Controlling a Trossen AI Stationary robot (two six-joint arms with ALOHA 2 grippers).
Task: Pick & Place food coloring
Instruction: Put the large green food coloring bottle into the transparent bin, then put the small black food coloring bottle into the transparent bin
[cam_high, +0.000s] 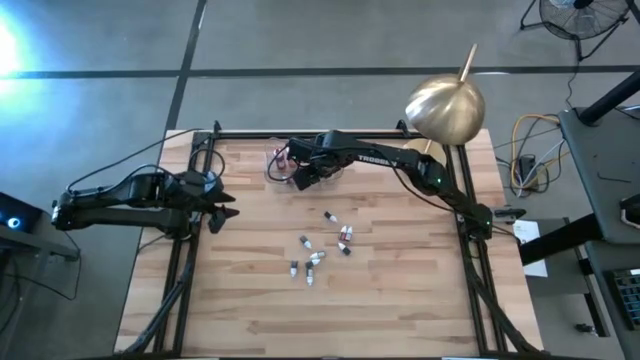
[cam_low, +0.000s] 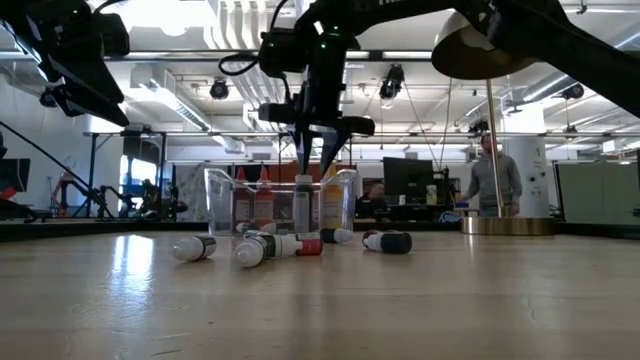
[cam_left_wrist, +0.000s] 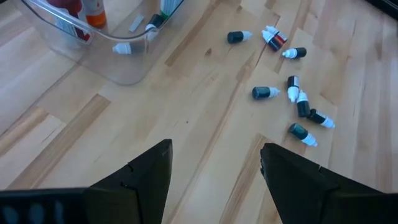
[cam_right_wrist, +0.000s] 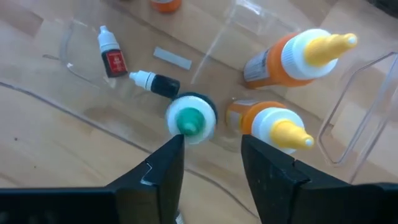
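The clear plastic tray (cam_right_wrist: 348, 124) holds two orange bottles (cam_right_wrist: 280, 59) with white collars and yellow tips, and one bottle with a green tip (cam_right_wrist: 189, 118) in a white ring. Inside the tray also lie a small red-labelled bottle (cam_right_wrist: 112, 53) with a white cap and a dark one (cam_right_wrist: 158, 83). Outside the tray, dark small bottles (cam_left_wrist: 301, 102) with white caps lie on the light wooden table (cam_left_wrist: 186, 155).

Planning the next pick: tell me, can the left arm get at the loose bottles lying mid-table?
Probably yes. The left claw hangs open over bare wood, and nothing stands between it and the loose bottles. The clear tray sits off to one side.
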